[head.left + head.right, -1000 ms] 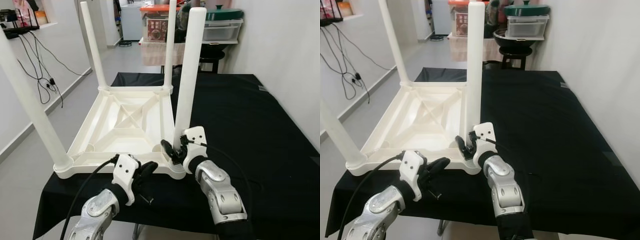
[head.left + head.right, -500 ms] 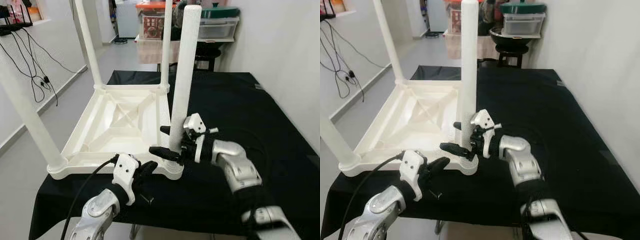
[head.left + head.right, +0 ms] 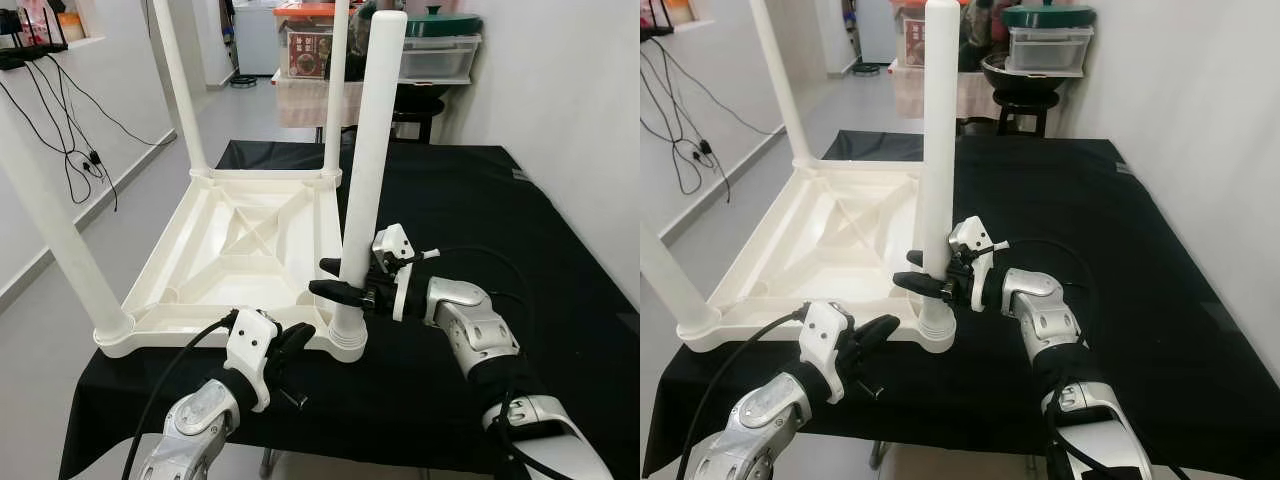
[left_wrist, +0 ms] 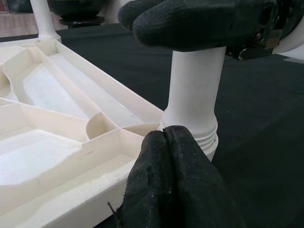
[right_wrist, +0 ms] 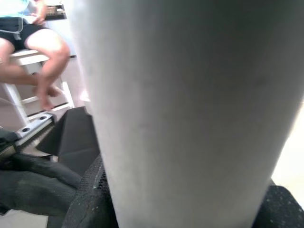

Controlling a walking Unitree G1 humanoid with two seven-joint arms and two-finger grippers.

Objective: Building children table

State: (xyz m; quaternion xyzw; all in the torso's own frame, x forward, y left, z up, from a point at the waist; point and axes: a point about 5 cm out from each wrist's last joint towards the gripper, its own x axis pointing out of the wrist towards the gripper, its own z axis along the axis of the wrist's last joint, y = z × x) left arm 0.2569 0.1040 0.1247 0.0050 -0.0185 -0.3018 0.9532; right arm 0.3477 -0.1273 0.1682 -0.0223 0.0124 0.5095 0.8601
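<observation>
A white plastic children's table (image 3: pixel 240 235) lies upside down on the black cloth (image 3: pixel 520 260), its legs pointing up. My right gripper (image 3: pixel 336 278) reaches in from the right and is shut on the near right leg (image 3: pixel 372 150), a little above its threaded base (image 3: pixel 347 335). In the right wrist view that leg (image 5: pixel 190 109) stands between the black fingers (image 5: pixel 88 199). My left gripper (image 3: pixel 293 343) is shut, its tips (image 4: pixel 166 142) pressed together in the air just short of the table's near corner rim, right beside the leg's base (image 4: pixel 192 114).
The cloth-covered work table ends just in front of me, with bare floor to the left. Cables (image 3: pixel 70 130) hang on the left wall. Storage boxes (image 3: pixel 440 55) and a black stool (image 3: pixel 420 105) stand beyond the far edge. A person (image 5: pixel 33 47) sits on a white stool.
My right arm swung out to the right, and its gripper moved from the leg's base to higher on the leg. The left gripper stayed at the corner.
</observation>
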